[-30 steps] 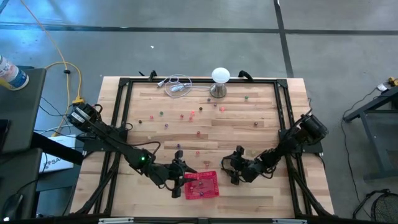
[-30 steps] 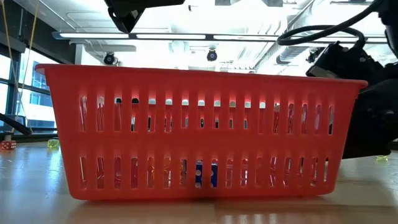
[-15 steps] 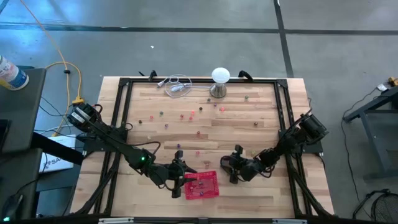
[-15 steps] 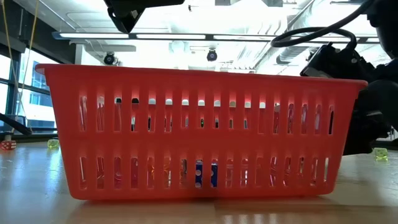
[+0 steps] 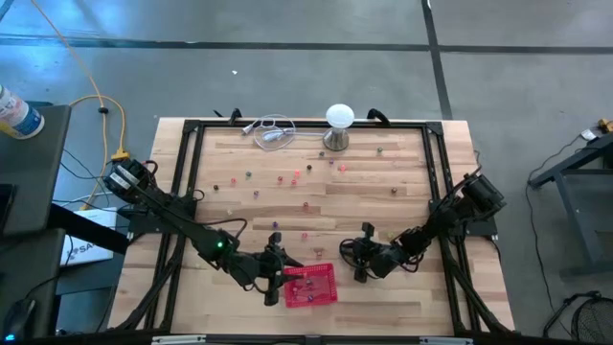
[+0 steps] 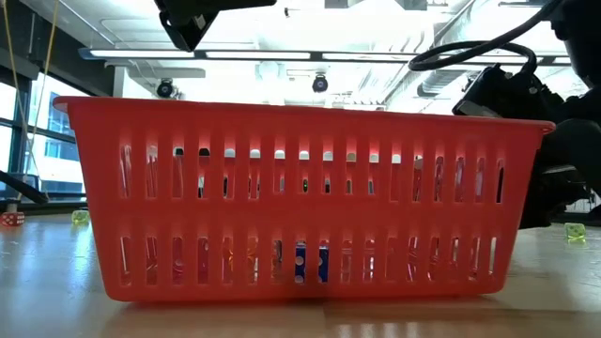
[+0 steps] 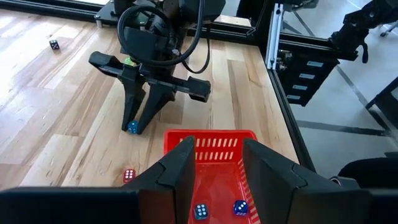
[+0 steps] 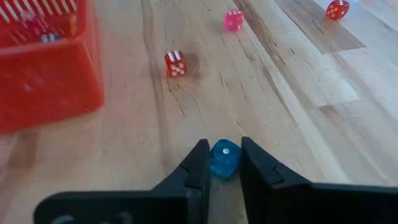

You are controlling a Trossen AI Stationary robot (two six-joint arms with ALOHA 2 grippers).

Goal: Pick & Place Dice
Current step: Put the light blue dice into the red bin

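right gripper is down at the table next to the red basket, fingers pinched on a blue die, red die and pink one sit on the wood farther out. left gripper hangs over the basket, jaws apart, holding nothing, blue dice already in there

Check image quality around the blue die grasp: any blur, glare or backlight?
Right wrist view: blue die between the right gripper fingers is sharp; red basket looks soft. Low view: ceiling lights behind backlight the basket wall. Left wrist view: left gripper over the basket, no glare.
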